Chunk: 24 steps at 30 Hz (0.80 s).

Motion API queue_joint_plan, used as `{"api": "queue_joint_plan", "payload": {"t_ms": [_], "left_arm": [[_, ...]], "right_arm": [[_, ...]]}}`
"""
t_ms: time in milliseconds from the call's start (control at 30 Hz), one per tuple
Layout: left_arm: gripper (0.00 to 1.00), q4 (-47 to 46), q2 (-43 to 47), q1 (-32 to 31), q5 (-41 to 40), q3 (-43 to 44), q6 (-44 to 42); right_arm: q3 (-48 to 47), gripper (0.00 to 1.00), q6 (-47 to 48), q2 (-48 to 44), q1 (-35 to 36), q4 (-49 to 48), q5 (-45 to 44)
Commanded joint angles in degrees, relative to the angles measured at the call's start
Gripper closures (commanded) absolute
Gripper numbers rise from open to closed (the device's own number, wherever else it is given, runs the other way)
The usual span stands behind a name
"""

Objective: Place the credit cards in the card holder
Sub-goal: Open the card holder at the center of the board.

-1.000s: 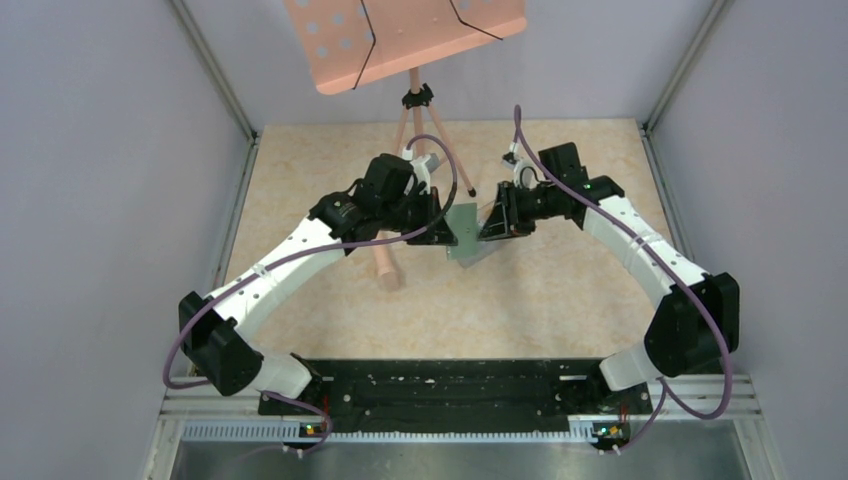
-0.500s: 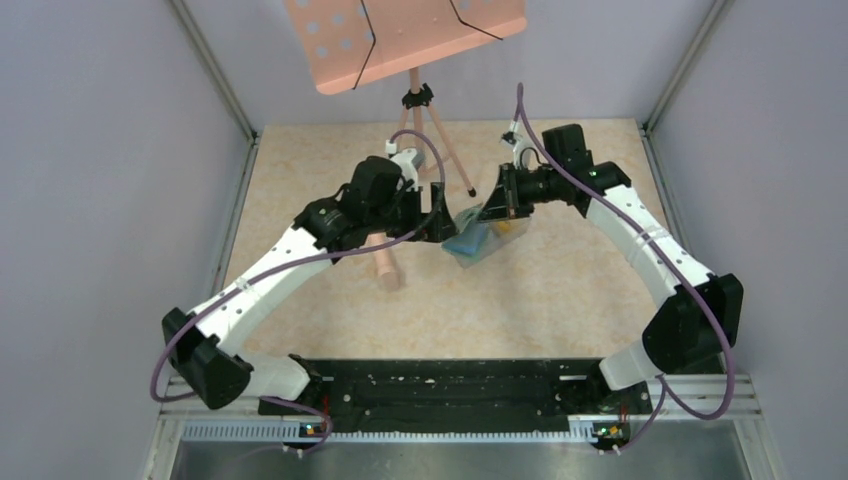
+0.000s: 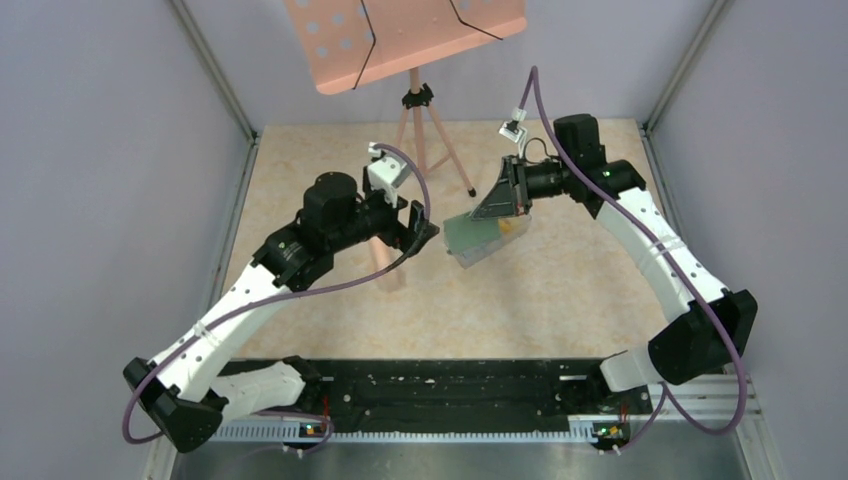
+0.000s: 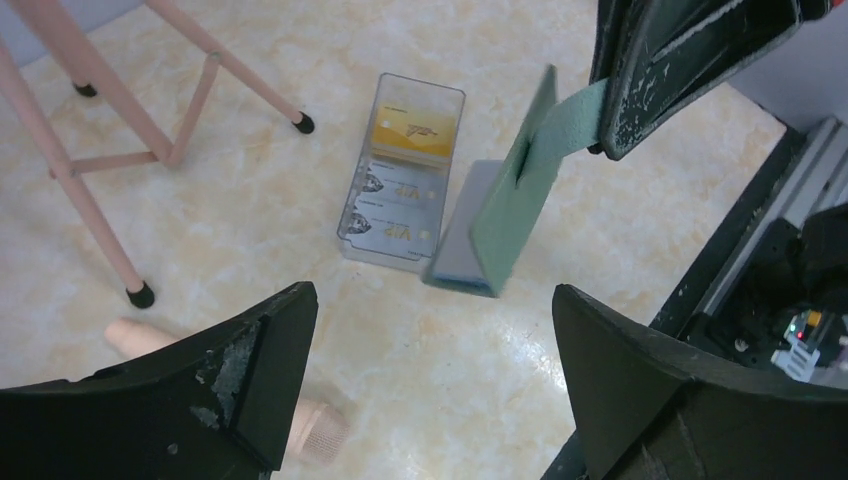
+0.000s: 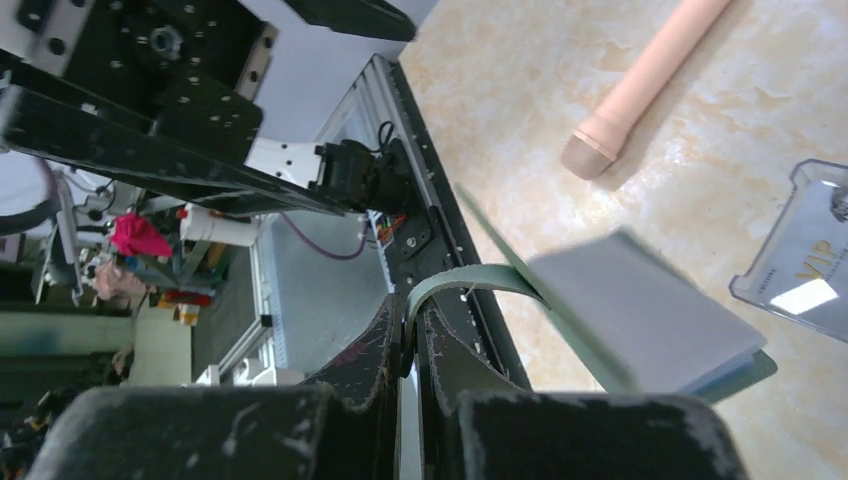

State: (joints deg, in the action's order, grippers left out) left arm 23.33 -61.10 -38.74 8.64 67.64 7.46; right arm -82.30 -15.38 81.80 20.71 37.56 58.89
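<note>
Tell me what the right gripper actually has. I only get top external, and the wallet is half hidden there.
Observer: Right wrist shows the right gripper shut on the strap of the card holder, not on its body.
Operator: Cards in yet?
Observer: No. Left wrist shows the credit cards lying in a clear box on the table, one orange-yellow and two white-grey showing.
Operator: Left gripper?
Observer: The left gripper is open, with nothing between its fingers.
</note>
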Motion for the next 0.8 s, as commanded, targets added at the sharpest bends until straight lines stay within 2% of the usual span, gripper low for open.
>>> {"api": "queue_joint_plan", "payload": {"t_ms": [0, 267, 400, 467, 667, 767], "left_arm": [[0.08, -3.89, -2.29, 0.57, 12.13, 0.29, -11.57], [0.08, -1.06, -9.54, 1.70, 16.98, 5.29, -17.35], [0.10, -1.54, -13.69, 3.31, 25.28, 6.96, -17.39], [0.10, -2.40, -15.13, 3.45, 31.00, 7.67, -20.92], [0.05, -21.47, -13.34, 3.37, 36.90, 0.39, -18.51], [0.04, -25.79, -14.47, 3.32, 39.19, 0.49, -15.73]], "right_arm": [[-2.50, 1.00, 1.72, -2.44, -0.17, -1.18, 7.44], [-1.46, 1.00, 1.90, -3.25, -0.14, -1.09, 12.94], [-0.67, 1.00, 1.81, -3.57, 0.13, -1.09, 14.40], [-0.09, 1.00, 1.77, -3.58, 0.41, -1.11, 14.75], [1.00, 1.00, 1.89, -3.02, 1.13, -1.17, 15.76], [0.70, 1.00, 2.02, -2.38, 1.36, -1.17, 16.43]]}}
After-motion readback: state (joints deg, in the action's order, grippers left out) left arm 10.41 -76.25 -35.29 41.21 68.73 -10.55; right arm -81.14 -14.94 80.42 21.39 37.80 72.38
